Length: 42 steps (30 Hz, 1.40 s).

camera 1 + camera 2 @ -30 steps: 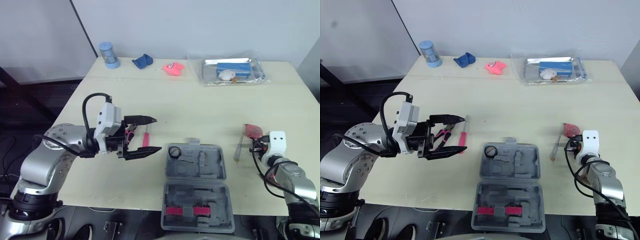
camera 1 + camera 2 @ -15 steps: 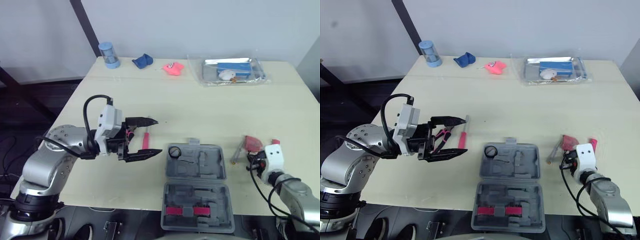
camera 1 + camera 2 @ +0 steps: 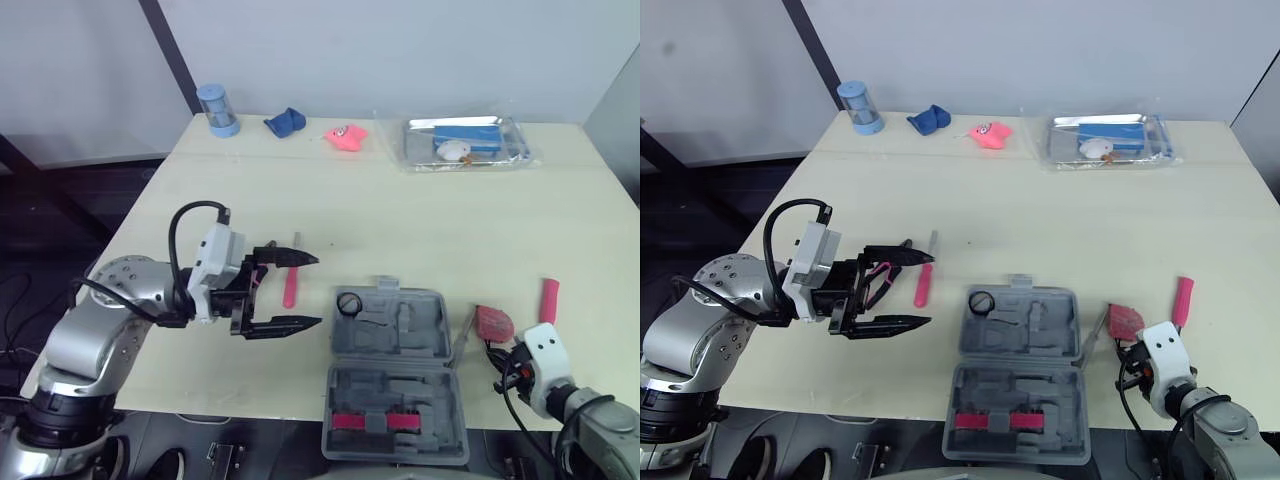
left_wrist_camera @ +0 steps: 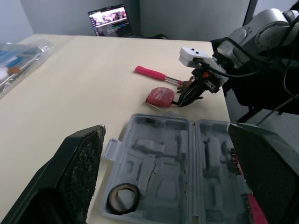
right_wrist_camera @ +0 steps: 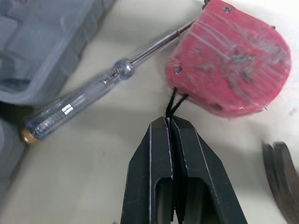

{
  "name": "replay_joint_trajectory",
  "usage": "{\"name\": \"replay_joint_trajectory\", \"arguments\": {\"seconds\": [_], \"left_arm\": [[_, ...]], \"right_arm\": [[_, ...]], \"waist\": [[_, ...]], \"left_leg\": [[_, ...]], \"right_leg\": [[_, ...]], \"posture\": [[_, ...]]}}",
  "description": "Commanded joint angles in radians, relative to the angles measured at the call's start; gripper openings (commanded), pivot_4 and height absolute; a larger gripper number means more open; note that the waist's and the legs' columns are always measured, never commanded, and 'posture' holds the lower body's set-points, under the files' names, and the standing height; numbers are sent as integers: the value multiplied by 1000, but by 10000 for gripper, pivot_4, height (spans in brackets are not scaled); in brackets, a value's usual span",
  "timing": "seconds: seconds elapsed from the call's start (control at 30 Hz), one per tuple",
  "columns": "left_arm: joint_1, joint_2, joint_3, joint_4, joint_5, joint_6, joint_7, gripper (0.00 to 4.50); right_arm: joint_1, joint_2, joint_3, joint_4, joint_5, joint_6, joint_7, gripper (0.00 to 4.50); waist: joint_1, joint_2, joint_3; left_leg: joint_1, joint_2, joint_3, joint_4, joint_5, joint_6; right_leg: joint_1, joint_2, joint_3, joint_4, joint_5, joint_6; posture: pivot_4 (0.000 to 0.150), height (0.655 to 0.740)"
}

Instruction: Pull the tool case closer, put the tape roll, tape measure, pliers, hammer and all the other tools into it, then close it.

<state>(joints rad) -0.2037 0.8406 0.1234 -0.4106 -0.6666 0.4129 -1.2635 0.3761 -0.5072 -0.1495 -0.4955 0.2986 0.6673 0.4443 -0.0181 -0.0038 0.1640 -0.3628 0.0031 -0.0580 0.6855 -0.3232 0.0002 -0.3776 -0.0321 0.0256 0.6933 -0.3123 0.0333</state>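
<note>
Beside case (image 5: 37,37), R gripper (image 5: 169,121) clamped on cord (image 5: 174,100) of tape measure (image 5: 229,70), just ahead.

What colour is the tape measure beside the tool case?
The tape measure is red, clearest in the right wrist view.

The left arm (image 3: 105,330) is bent at the elbow and reaches over the near left part of the tabletop (image 3: 400,210). The left gripper (image 3: 316,290) points toward the right edge, above the surface, with its jaws wide apart. The right arm (image 3: 590,430) is low at the near right corner. The right gripper (image 5: 169,127) has its jaws pressed together on the black cord (image 5: 174,101) of the tape measure (image 5: 233,65).
</note>
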Motion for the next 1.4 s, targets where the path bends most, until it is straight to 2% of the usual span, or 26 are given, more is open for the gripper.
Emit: {"name": "replay_joint_trajectory", "arguments": {"seconds": [0.03, 0.67, 1.07, 1.4], "left_arm": [[-5, 5, 5, -7, 0, -20, -6, 45000], [4, 3, -2, 2, -2, -32, -7, 45000], [7, 7, -7, -9, -10, -28, -12, 45000], [13, 21, -6, -19, -13, -29, -43, 45000]], "right_arm": [[-35, 2, -47, 8, 0, -17, -18, 719], [45, -5, -69, -26, 23, -31, 29, 719], [92, 9, -6, -82, 37, -19, 53, 719], [186, -40, 3, -27, -12, -100, 92, 719]], "waist": [[0, 0, 0], [4, 0, 0], [3, 0, 0], [5, 0, 0]], "left_leg": [[0, 0, 0, 0, 0, 0], [-1, 0, -1, 0, 0, 0], [-1, 0, -1, 0, 0, 0], [-1, 0, -1, 0, 0, 0]], "right_leg": [[0, 0, 0, 0, 0, 0], [0, 0, -1, 0, 0, 0], [0, 0, -1, 0, 0, 0], [0, 0, -2, -1, 0, 0]], "posture": [[1500, 7400], [1500, 7400], [1500, 7400], [1500, 7400]]}}
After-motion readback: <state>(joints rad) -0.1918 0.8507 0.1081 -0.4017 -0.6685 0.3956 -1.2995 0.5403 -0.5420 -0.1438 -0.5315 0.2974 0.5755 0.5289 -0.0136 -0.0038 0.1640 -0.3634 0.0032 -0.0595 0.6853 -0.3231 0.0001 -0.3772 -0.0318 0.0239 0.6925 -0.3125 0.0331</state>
